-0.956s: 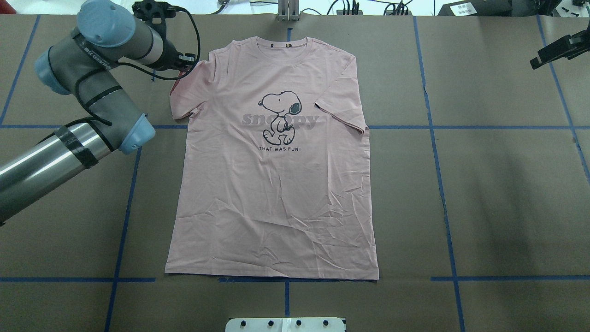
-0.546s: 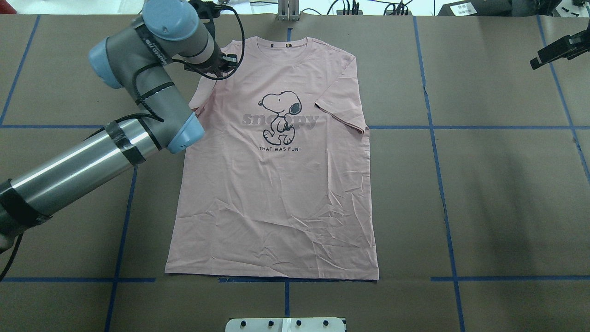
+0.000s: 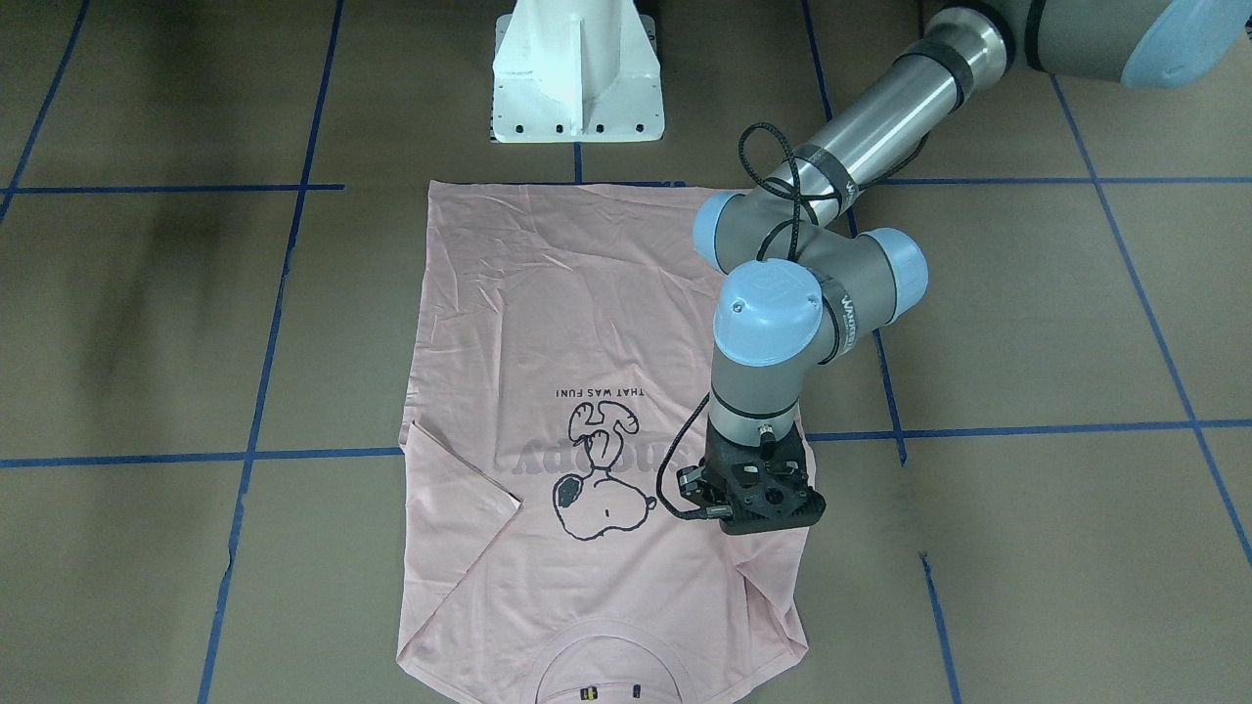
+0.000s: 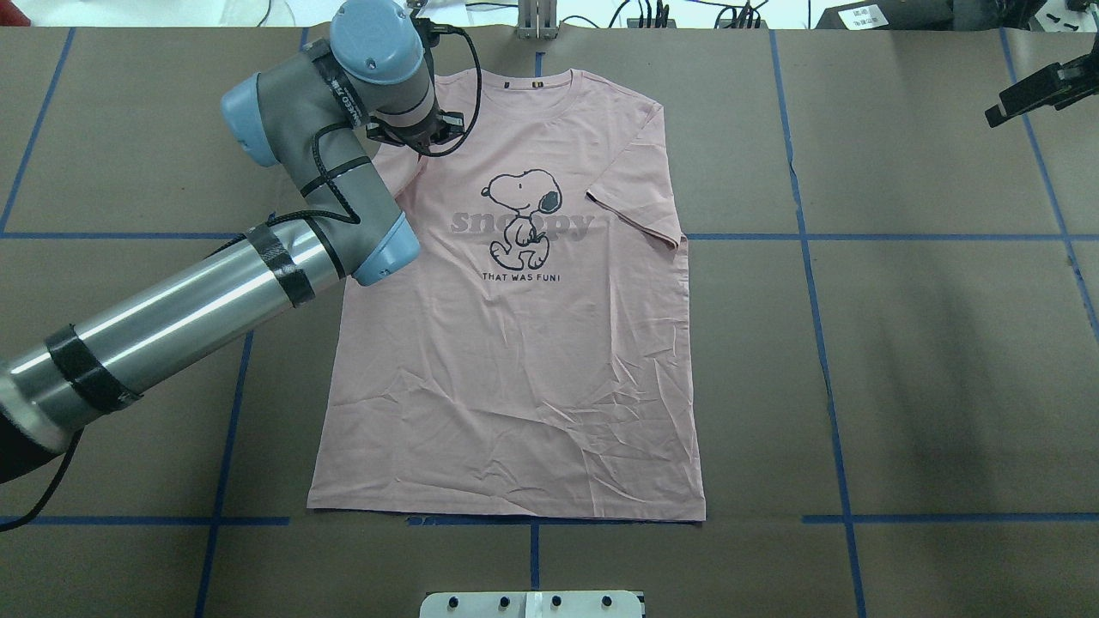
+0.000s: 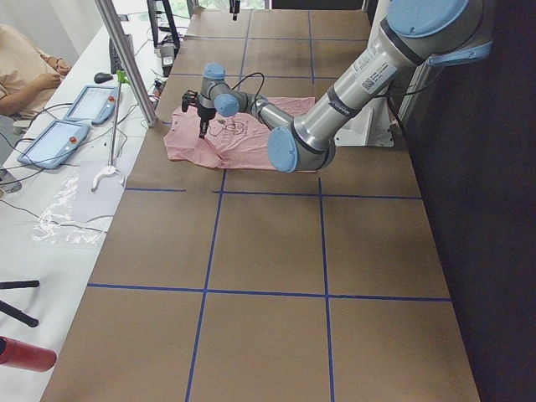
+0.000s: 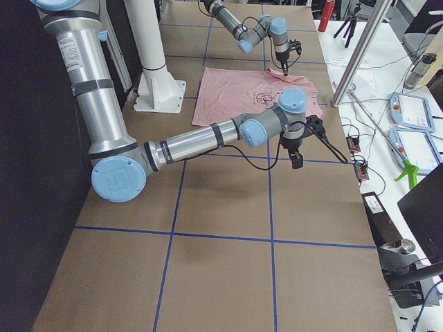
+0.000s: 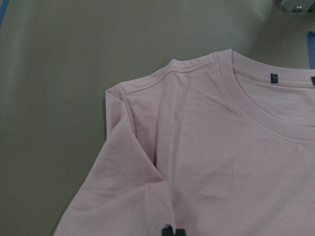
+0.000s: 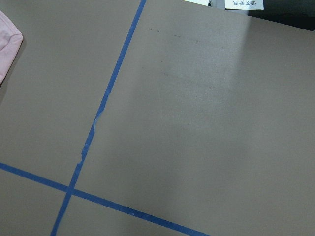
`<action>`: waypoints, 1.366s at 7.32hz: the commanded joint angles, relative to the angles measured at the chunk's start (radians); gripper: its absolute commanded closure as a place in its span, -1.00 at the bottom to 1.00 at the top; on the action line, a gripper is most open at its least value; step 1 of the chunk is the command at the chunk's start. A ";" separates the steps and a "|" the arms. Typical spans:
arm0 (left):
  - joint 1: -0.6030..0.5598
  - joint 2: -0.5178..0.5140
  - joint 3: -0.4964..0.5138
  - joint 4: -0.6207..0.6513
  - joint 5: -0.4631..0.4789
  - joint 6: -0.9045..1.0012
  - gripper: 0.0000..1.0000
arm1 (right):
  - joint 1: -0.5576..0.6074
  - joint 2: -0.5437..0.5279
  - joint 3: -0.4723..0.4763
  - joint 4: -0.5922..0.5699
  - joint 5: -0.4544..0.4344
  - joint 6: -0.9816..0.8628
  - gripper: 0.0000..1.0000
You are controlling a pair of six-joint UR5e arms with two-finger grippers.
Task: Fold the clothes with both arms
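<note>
The pale pink T-shirt (image 4: 515,360) lies flat and print side up on the brown table, its collar at the far edge. My left gripper (image 4: 422,136) hangs over the shirt's left shoulder, beside the Snoopy print (image 3: 597,489). In the left wrist view its fingertips (image 7: 172,231) are pinched together on sleeve fabric, and the sleeve (image 7: 123,167) lies doubled inward over the chest. The other sleeve (image 4: 640,215) lies folded inward over the shirt. My right gripper (image 4: 1026,94) hovers far right of the shirt over bare table, and its jaws are not readable.
The white pedestal base (image 3: 577,78) stands at the near hem side. Blue tape lines (image 4: 816,283) grid the table. A metal post (image 6: 360,48) rises by the collar edge. Tablets (image 5: 50,138) and a seated person (image 5: 25,67) are beyond that edge.
My left arm has swung rightward from outside the shirt to above its shoulder, drawing the left sleeve in over the chest. The right gripper has stayed put.
</note>
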 commanded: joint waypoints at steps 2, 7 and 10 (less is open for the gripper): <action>-0.001 0.057 -0.173 0.006 -0.024 0.060 -1.00 | -0.041 -0.003 0.088 -0.003 -0.002 0.171 -1.00; 0.063 0.456 -0.736 0.004 -0.133 0.085 -1.00 | -0.551 -0.124 0.497 -0.015 -0.312 0.917 -1.00; 0.143 0.623 -0.913 -0.003 -0.127 0.024 -1.00 | -0.956 -0.245 0.631 -0.014 -0.668 1.220 -0.94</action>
